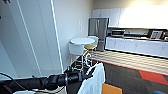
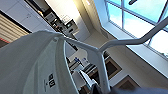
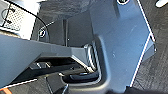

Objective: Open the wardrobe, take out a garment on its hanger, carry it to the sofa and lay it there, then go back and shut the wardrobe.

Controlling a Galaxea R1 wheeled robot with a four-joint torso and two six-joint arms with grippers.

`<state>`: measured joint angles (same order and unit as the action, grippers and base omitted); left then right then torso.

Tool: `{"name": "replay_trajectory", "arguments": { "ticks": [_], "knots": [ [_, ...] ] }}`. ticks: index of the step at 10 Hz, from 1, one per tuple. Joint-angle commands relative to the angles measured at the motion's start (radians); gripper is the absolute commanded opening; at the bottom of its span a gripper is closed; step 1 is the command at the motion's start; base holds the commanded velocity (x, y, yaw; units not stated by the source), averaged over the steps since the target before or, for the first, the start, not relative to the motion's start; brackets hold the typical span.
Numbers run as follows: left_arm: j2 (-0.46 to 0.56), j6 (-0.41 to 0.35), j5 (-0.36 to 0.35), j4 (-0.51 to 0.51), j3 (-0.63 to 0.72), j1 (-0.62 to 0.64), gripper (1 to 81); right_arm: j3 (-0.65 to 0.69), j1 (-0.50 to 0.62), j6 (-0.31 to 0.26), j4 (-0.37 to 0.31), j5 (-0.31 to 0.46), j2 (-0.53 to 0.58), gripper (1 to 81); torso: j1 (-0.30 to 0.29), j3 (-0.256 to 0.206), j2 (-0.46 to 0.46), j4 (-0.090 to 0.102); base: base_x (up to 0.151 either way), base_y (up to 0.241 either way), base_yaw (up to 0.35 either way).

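Observation:
My left arm reaches in from the left, and its gripper (image 1: 85, 75) is shut on the thin white hanger (image 1: 88, 60), just below the curved hook. The white garment (image 1: 96, 78) hangs from the hanger to the right of the gripper, clear of the floor. In the left wrist view the hanger (image 2: 101, 51) and its neck run up from the gripper (image 2: 98, 88), with the garment (image 2: 27, 67) draped over one shoulder of it. Tall white panels (image 1: 30, 37) stand close on my left; I cannot tell whether they belong to the wardrobe.
A round white table (image 1: 82, 40) with stools stands by the wall ahead. Beyond it are a steel fridge (image 1: 98, 31) and a kitchen counter (image 1: 136, 43). An orange block (image 1: 111, 89) sits low by the garment. Dark carpet with red patches spreads to the right.

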<state>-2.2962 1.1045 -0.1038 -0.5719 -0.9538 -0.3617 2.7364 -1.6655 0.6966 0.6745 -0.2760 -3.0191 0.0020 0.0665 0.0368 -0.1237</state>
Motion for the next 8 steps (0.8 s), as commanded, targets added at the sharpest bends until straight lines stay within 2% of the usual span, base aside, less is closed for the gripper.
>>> {"name": "replay_trajectory", "arguments": {
  "ticks": [1,8],
  "knots": [
    [0.012,-0.009,-0.051,-0.025,0.044,0.148,1.0,0.000,0.026,-0.002,0.004,0.037,0.000,81.1,0.000,0.000,0.000,0.000,0.000,0.000,-0.227],
    [0.015,-0.009,-0.031,-0.029,0.050,0.145,1.0,0.003,0.029,-0.003,0.007,0.038,-0.008,81.1,0.000,0.000,0.000,0.000,0.000,0.000,-0.227]
  ]
}}
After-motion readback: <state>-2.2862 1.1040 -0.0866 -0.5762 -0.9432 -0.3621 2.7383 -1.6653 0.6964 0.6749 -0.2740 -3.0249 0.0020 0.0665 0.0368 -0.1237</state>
